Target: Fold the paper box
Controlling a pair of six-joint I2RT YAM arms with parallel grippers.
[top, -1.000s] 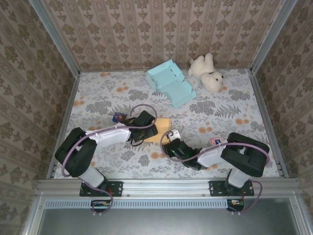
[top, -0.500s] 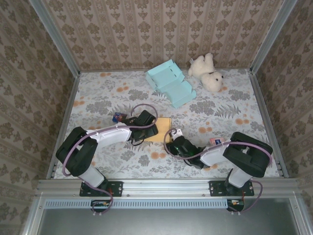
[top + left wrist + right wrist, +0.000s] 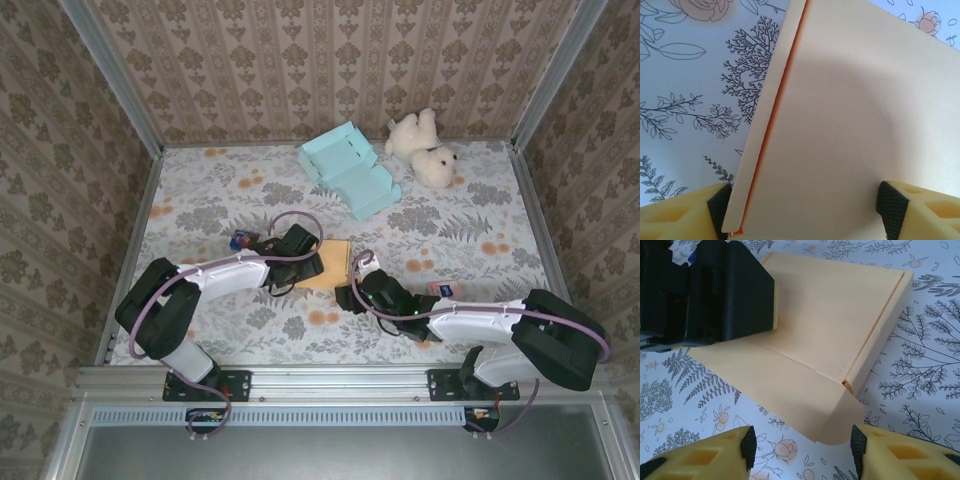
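The tan paper box (image 3: 336, 257) lies partly flat on the flowered table, between the two arms. My left gripper (image 3: 318, 264) rests on its wide panel (image 3: 840, 125) from the left. Its jaws are open, and a raised side flap (image 3: 765, 130) runs beside the left finger (image 3: 720, 210). In the right wrist view the left gripper's black body (image 3: 715, 290) sits on the box (image 3: 835, 310). My right gripper (image 3: 802, 445) is open at the box's near corner. Its fingers straddle a rounded, half-raised flap (image 3: 810, 405) without touching it.
A folded light-blue paper box (image 3: 350, 172) and a white teddy bear (image 3: 425, 148) lie at the back of the table. Patterned walls close in the left, right and far sides. A metal rail (image 3: 340, 378) runs along the near edge.
The right arm has stretched out and its gripper has risen a little over the box's near corner, with its jaws wider apart. The left gripper has stayed on the panel.
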